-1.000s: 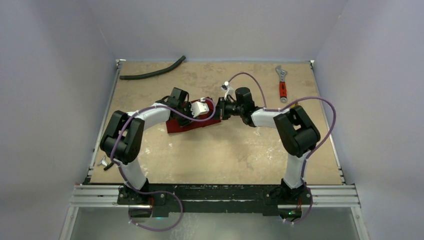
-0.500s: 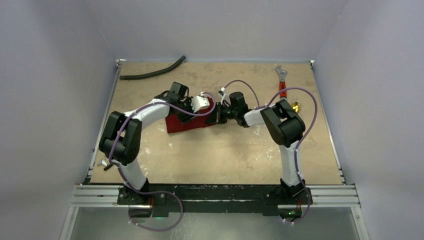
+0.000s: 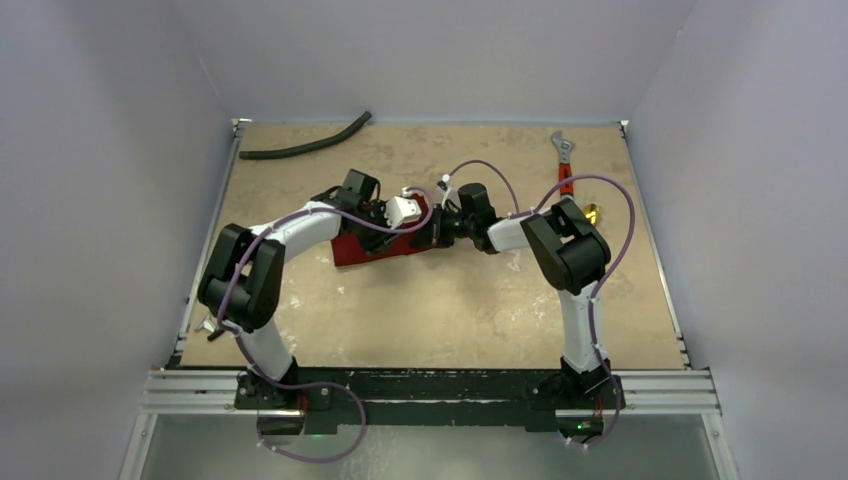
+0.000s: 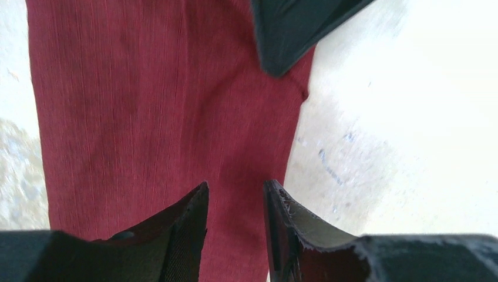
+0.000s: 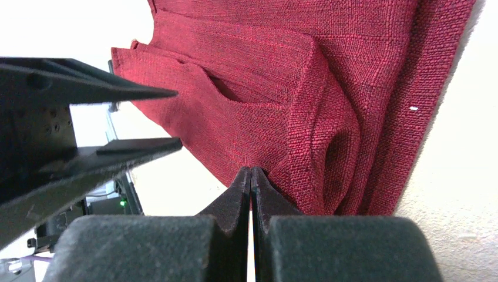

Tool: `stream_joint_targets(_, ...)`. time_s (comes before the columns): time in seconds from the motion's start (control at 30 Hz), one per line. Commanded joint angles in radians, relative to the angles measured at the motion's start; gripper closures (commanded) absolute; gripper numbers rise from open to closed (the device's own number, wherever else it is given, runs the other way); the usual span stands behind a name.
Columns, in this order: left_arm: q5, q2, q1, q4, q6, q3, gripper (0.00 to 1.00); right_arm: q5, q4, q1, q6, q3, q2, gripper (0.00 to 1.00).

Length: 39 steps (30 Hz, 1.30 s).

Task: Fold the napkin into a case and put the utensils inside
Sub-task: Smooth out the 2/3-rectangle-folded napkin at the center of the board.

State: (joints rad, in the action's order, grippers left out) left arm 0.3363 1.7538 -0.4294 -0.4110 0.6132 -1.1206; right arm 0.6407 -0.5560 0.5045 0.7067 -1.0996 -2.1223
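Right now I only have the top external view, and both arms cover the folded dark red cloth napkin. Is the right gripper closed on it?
Observer: In the right wrist view, the right gripper has its jaws pressed fully shut against the edge of the dark red cloth napkin. No cloth shows between them.
Operator: And the left gripper?
Observer: The left wrist view shows the left gripper with its jaws apart, low over the flat cloth and with nothing between them.
Operator: Any opening in the fold?
Observer: Yes. In the right wrist view, the top layer gapes open as a slit just beyond the shut tips.
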Motion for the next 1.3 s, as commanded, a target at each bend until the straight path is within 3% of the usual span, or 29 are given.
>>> stream_joint_targets(0.0, -0.030, -0.025, 0.069, -0.037, 0.037, 0.030, 0.63, -0.064, 0.060, -0.009, -0.018, -0.005, -0.010, 1.00)
stream_joint_targets(0.5, -0.147, -0.153, 0.267, -0.115, 0.237, 0.154, 0.65, -0.082, 0.047, -0.031, -0.001, 0.032, 0.011, 1.00)
stream_joint_targets(0.8, -0.138, -0.203, 0.311, -0.186, 0.233, 0.086, 0.65, -0.084, 0.019, -0.029, 0.008, 0.024, 0.046, 1.00)
stream_joint_targets(1.03, 0.038, -0.198, 0.278, -0.329, 0.127, -0.072, 0.64, -0.042, 0.144, -0.029, -0.043, -0.045, 0.201, 0.68)
stream_joint_targets(1.17, 0.031, -0.210, 0.153, -0.310, 0.119, 0.011, 0.63, -0.073, 0.249, -0.032, -0.079, -0.155, 0.237, 0.65)
stream_joint_targets(1.27, 0.019, -0.180, 0.098, -0.286, 0.126, 0.059, 0.63, -0.136, 0.365, -0.032, -0.163, -0.339, 0.150, 0.66)
